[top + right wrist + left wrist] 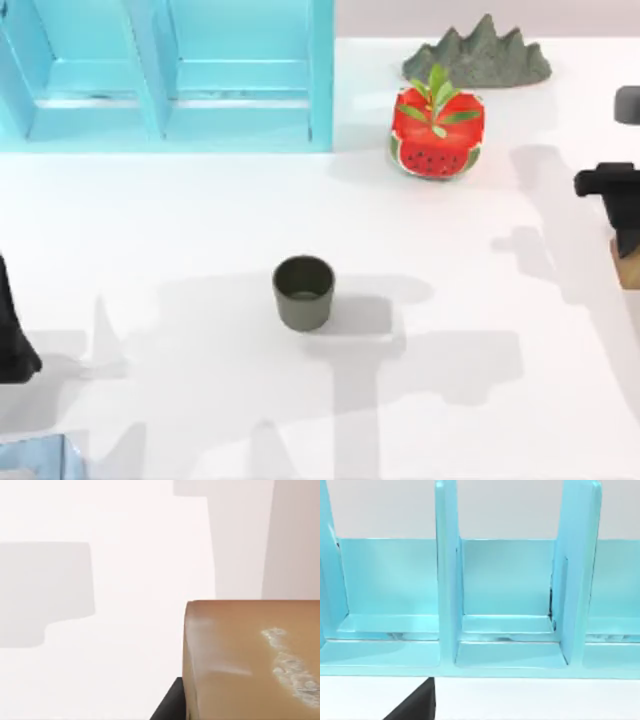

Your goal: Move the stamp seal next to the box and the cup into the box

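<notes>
White table (180,230), cup (303,291), wrist-view stamp seal (250,660)

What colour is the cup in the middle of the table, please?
Dark olive-grey, plain and matte; the cup shows best in the top view.

Cup mid-bench, stamp seal at right edge, box at back left.
The cup (303,291): dark olive-grey, round, upright, open mouth up, standing alone. The stamp seal (252,660): light-brown wooden block, whitish marks on one face, bevelled edge, barely visible at the bench's far right (630,268). The box (170,70): light-blue, divided into compartments.
</notes>
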You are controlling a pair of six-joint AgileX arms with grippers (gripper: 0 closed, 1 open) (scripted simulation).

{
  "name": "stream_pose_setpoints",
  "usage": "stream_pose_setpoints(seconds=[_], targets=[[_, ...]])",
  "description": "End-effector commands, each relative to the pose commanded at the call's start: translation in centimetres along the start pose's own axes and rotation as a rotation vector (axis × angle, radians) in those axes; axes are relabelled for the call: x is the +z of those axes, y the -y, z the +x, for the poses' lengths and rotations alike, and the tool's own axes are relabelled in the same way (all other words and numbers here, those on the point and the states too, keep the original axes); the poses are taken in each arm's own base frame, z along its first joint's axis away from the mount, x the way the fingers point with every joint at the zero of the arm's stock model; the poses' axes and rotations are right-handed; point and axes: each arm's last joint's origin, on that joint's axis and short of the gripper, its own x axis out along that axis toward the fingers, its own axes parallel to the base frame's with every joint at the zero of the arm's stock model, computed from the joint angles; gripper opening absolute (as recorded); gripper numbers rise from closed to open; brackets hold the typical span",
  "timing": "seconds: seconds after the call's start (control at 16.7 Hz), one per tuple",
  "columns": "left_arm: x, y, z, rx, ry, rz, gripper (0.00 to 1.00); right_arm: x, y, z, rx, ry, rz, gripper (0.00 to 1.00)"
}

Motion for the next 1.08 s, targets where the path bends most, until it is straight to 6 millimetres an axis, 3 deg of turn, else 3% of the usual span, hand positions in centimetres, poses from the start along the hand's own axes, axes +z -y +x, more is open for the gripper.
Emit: stream_pose_setpoints(seconds=[0.36, 0.78, 1.08], targets=[[0.0, 0.0, 0.0, 0.0, 0.0, 0.0, 1.0, 0.2, -0.1, 0.1, 0.0, 0.002, -0.003, 0.0], [0.0, 0.0, 0.0, 0.0, 0.0, 0.0, 1.0, 0.3, 0.0, 5.8, 0.001, 0.004, -0.001, 0.0], [0.0, 0.0, 0.0, 0.0, 0.0, 0.0, 1.0, 0.2, 0.0, 6.5, 0.0, -0.001, 0.0, 0.0]])
